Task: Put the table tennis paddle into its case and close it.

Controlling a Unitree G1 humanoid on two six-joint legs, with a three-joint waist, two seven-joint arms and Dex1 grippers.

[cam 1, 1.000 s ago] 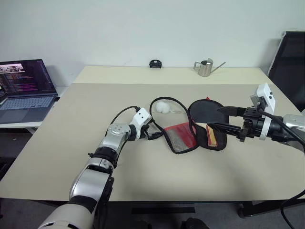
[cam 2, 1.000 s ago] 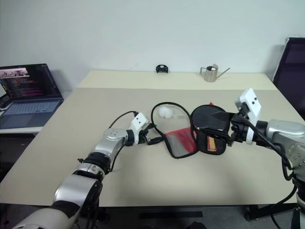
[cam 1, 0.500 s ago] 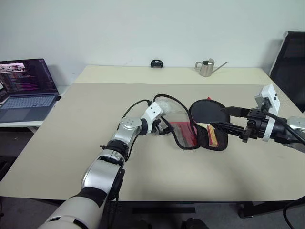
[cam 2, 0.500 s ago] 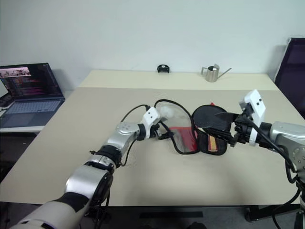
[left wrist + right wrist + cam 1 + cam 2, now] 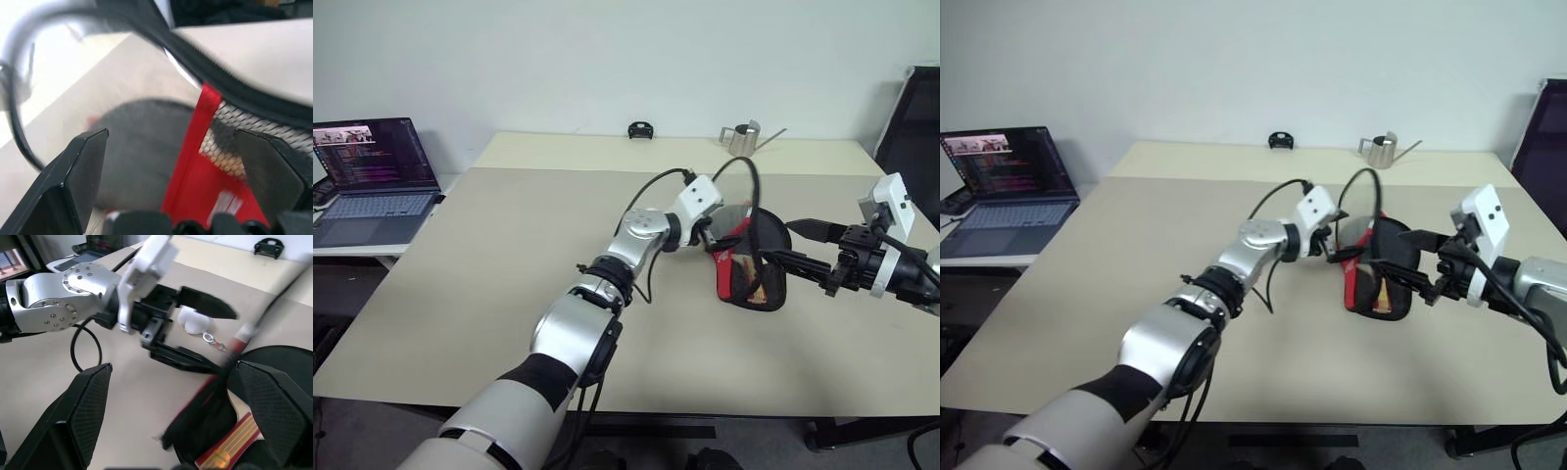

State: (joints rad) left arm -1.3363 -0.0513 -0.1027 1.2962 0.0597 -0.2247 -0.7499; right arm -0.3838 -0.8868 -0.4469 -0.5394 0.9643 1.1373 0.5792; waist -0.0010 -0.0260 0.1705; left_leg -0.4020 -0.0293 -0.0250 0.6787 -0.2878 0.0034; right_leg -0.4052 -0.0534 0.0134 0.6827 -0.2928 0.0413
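Note:
The table tennis paddle (image 5: 771, 238) lies on the table, black face up, with its striped wood handle (image 5: 752, 282) toward me. It rests in the lower half of the case. The case's upper flap (image 5: 732, 257), red panel and mesh, stands lifted on edge over the paddle's left side, its zipper rim (image 5: 745, 172) arching up. My left gripper (image 5: 711, 236) is open, and the flap (image 5: 215, 161) sits between its spread fingers. Just right of the paddle, my right gripper (image 5: 779, 241) hovers open and holds nothing. The white ball (image 5: 194, 323) hangs behind the left gripper's fingers (image 5: 205, 302).
An open laptop (image 5: 372, 176) sits on a side surface at the far left. A metal watering can (image 5: 741, 139) and a small black object (image 5: 640, 129) stand at the table's back edge. A black chair (image 5: 915, 117) is at the right.
My left gripper swept right and upward, carrying the case flap from lying open on the table to standing over the paddle. The right gripper has drawn back slightly to the right.

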